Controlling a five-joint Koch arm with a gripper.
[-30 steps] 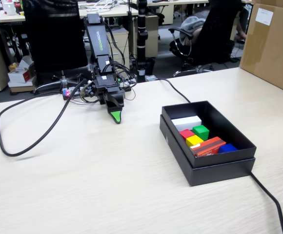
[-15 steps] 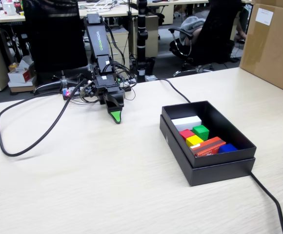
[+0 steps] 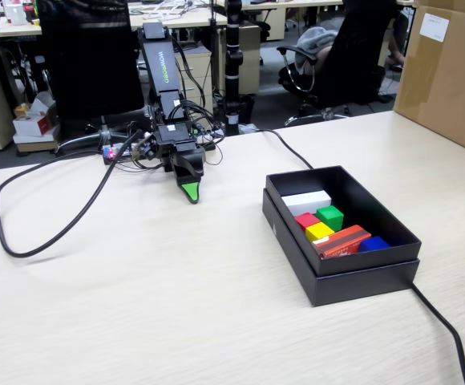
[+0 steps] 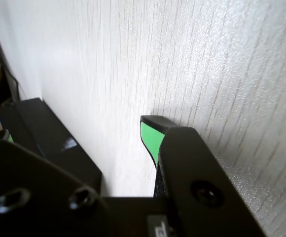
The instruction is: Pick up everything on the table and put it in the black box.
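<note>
The arm's black fingers with the green-faced tip pointed down at the pale beige wood-grain surface, the tip at or just above it, with nothing between them. In the fixed view only one tip showed, and in the wrist view the green-lined finger lay against a black part in front of it, so whether the fingers were spread or pressed together could not be told. The wrist view showed the surface running past the tip.

Behind the fingers, toward 12 o'clock in the fixed view, the black arm rose from a cluster of wires at its base. A thick black cable looped from there out toward 9 o'clock across the surface.

Well apart from the fingers, toward 4 o'clock from them, stood the shallow matte black rectangular box; its edge also appeared dark at the left of the wrist view. Inside it lay the small green cube, the small red cube just at its 9 o'clock, and the small yellow cube at 6 o'clock of the pair, all three touching or nearly so. A white rectangular block lay at 11 o'clock of them, an orange-red flat packet at 5 o'clock, with a blue piece beside it. Another black cable ran off from the box toward 5 o'clock. A big brown cardboard box stood at 2 o'clock.
</note>
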